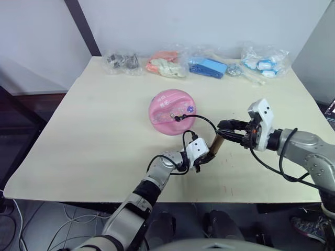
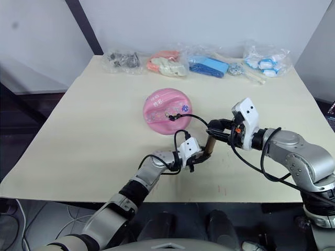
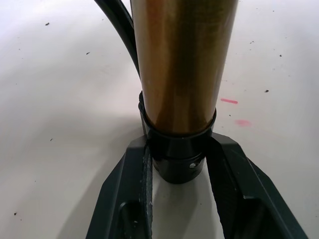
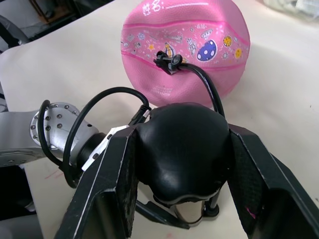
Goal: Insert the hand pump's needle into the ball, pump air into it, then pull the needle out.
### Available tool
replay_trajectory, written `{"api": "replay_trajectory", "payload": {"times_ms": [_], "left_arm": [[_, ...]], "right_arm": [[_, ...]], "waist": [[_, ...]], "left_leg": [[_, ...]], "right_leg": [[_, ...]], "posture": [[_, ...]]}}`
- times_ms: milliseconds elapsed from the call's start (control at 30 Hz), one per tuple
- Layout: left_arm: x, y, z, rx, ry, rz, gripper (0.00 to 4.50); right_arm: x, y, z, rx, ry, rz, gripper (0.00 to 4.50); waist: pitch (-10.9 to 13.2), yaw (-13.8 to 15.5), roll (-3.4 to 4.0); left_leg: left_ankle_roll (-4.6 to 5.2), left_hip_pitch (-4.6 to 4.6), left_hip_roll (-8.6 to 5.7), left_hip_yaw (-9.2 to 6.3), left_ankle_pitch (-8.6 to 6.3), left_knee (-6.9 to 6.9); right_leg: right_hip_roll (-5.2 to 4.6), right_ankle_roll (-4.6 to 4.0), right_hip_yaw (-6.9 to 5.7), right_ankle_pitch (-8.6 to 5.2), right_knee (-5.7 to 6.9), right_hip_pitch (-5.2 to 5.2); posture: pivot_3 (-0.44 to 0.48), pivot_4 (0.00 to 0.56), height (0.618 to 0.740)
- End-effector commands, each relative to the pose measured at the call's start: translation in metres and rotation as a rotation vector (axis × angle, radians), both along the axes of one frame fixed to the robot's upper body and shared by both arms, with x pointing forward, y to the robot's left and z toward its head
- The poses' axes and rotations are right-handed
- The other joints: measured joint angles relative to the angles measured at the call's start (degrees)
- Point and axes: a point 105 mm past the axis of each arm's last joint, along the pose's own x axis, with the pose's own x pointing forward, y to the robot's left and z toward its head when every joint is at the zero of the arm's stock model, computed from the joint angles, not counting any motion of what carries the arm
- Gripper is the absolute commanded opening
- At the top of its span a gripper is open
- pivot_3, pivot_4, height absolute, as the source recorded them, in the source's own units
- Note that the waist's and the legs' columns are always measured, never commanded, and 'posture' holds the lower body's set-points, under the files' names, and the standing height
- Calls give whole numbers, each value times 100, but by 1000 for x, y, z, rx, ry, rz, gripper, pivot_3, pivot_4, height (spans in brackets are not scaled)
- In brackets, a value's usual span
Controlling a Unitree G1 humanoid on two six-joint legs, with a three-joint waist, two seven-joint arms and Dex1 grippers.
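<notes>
1. A pale tan table (image 1: 94, 130) fills the middle of the head views, with a white wall behind it along the top of the frame.
2. The ball (image 1: 171, 111), pink with small printed pictures, sits on the table just above the centre of the frame. It looks like a slightly flattened dome.
3. The needle (image 4: 169, 61), with its black fitting, is stuck into the ball's near face. A thin black hose (image 1: 205, 121) curves from it down toward the lower centre of the frame.
4. The hand pump (image 1: 216, 144) stands tilted just below and right of the ball, its gold-brass barrel leaning between the two grippers.
5. The left gripper (image 3: 177, 164), at lower centre of the head views, pinches the pump's black lower end cap between its two black fingers.
6. The right gripper (image 4: 182, 164), reaching in from the right side, has its jaws closed against the rounded black handle at the pump's upper end.
7. Four clear plastic bags (image 1: 196, 64) lie in a row along the table's far edge, near the top of the frame. They hold dark, orange, blue and white-blue items.
8. Small pink marks (image 3: 234, 110) dot the table surface beside the barrel in the left wrist view.
</notes>
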Motion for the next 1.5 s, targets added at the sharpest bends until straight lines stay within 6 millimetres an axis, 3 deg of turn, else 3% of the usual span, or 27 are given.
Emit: {"api": "replay_trajectory", "payload": {"times_ms": [33,400,600,667,733,933,1133,1367,1500], "left_arm": [[-17,25,-45,121,144,29,1068],[-17,26,-46,124,146,31,1068],[-16,26,-46,125,144,30,1068],[-16,26,-46,126,143,31,1068],[-15,26,-46,127,142,31,1068],[-15,27,-45,126,139,31,1068],[-14,29,-45,126,138,36,1068],[-12,28,-43,125,134,43,1068],[-11,28,-43,125,133,45,1068]], "right_arm": [[3,-12,29,1,-71,-47,1914],[-6,-33,134,-5,-283,-61,1914],[-4,-37,167,28,-299,-96,1914],[-4,-33,169,28,-297,-88,1914],[-2,-29,158,26,-265,-79,1914],[11,-17,81,-27,-95,-78,1914],[18,-6,21,22,28,-88,1914],[9,16,-73,-21,203,-77,1914],[3,19,-92,-45,217,-65,1913]], "waist": [[29,10,13],[105,20,45],[110,20,46],[110,23,46],[110,24,43],[78,12,5],[66,-9,-5],[16,-66,-34],[-34,-127,-32]], "left_leg": [[0,-3,-2,-1,0,0],[1,-31,-13,6,1,2],[1,-40,-11,11,1,3],[1,-47,-11,11,1,3],[1,-50,-10,10,1,3],[1,-46,-10,12,1,5],[1,3,3,12,1,4],[1,16,9,6,1,2],[1,29,8,10,1,2]], "right_leg": [[-2,0,-1,0,0,-2],[-16,-4,-4,6,-1,-23],[-18,-17,-5,13,-2,-30],[-21,-18,-1,15,1,-40],[-21,-18,-5,15,-1,-41],[-19,-17,-10,15,2,-36],[-1,4,-3,1,2,1],[9,3,2,2,5,8],[7,4,8,2,5,17]], "posture": [[0,150,740],[0,150,740],[0,150,740],[0,150,740],[0,150,740],[0,150,740],[0,150,740],[0,150,740],[0,150,740]]}}
